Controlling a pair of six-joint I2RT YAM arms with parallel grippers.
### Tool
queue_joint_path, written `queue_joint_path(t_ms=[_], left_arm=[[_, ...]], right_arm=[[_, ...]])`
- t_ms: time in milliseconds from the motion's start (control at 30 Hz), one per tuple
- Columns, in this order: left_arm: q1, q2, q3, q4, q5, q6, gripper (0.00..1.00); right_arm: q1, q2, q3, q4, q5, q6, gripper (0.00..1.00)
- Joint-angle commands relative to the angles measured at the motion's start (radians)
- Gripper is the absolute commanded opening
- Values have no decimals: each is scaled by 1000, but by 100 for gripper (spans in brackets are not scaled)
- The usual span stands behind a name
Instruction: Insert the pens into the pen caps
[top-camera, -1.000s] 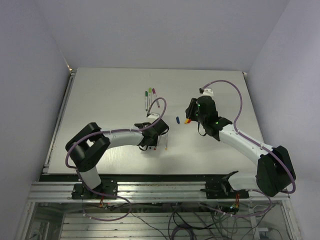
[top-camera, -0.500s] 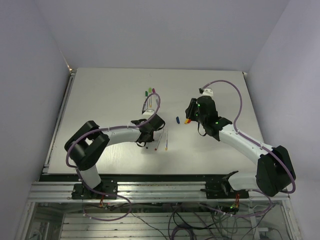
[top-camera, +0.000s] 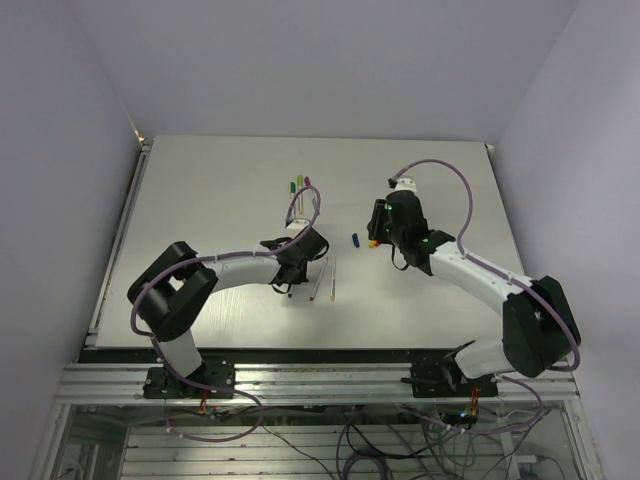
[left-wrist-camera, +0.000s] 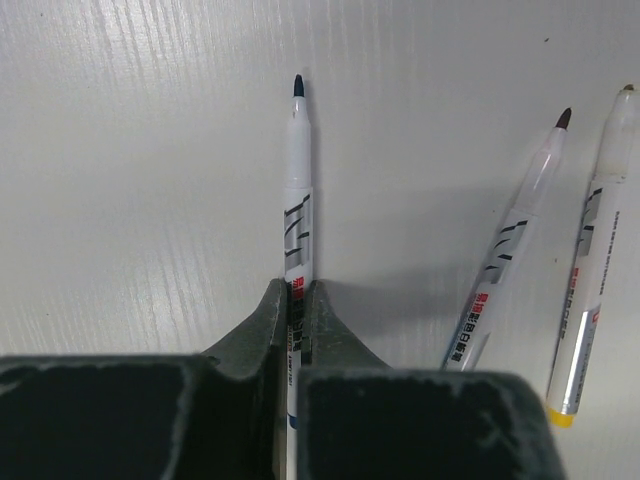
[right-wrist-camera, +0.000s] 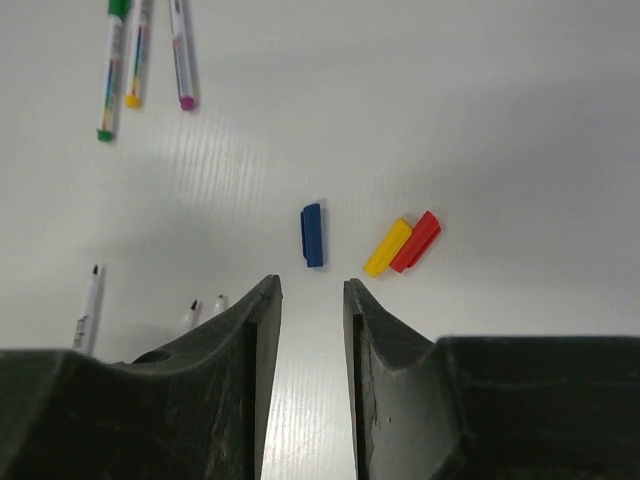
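Left gripper (left-wrist-camera: 298, 292): clamped tight on the dark-tipped pen (left-wrist-camera: 298, 190), one finger pressed to each side of the barrel.
Dark-tipped pen: uncapped, in line with the fingers, its tip pointing to the top of the left wrist frame. I cannot tell whether it touches the table (left-wrist-camera: 130, 180).
Brown-tipped pen (left-wrist-camera: 510, 250): uncapped, lying on the table in the right half of the left wrist frame, tilted with its tip to the upper right.
Rightmost pen (left-wrist-camera: 590, 260): lies just beside the brown-tipped pen at the right edge, with a yellow band at its lower end.
Right gripper (right-wrist-camera: 312, 300): fingers only a narrow gap apart, with nothing between them.
Blue cap (right-wrist-camera: 313, 235): on the table at the centre of the right wrist frame, just above the gap and untouched.
Yellow cap (right-wrist-camera: 388, 247): right of the blue cap, slanted, side by side with the red cap (right-wrist-camera: 416, 241) and touching it.
Green-ended pen (right-wrist-camera: 112, 80): upper left of the right wrist frame, well apart from the caps.
Middle pen (right-wrist-camera: 138, 55): just right of it, with a yellow end.
Purple-ended pen (right-wrist-camera: 181, 55): rightmost of those three.
Top view: the caps lie between the two grippers, nearer the right one.
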Motion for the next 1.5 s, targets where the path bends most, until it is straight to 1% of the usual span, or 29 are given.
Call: queue_joint_path(t_ms=[0, 100, 267, 467, 567, 700, 867, 1167, 1467], left_arm=[[7, 9, -44, -27, 112, 58, 7], [7, -50, 3, -30, 85, 113, 7], [7, -150, 41, -5, 46, 148, 7], [7, -277, -34, 118, 89, 161, 7], [9, -332, -85, 198, 117, 172, 7], [12, -377, -113, 237, 150, 182, 7], [15, -406, -133, 285, 198, 196, 7], [16, -381, -112, 288, 229, 199, 7], [25, -369, -113, 301, 244, 198, 7]], right_arm=[[-6, 92, 64, -38, -75, -62, 32], [-5, 167, 105, -60, -107, -88, 34], [-5, 264, 153, -58, -137, -115, 35], [-6, 390, 251, -85, -130, -136, 37], [-5, 424, 268, -78, -128, -131, 37], [-3, 455, 283, -83, -118, -122, 37], [-4, 483, 297, -94, -107, -118, 37], [-5, 529, 308, -111, -89, -114, 37], [3, 567, 317, -182, -56, -95, 31]])
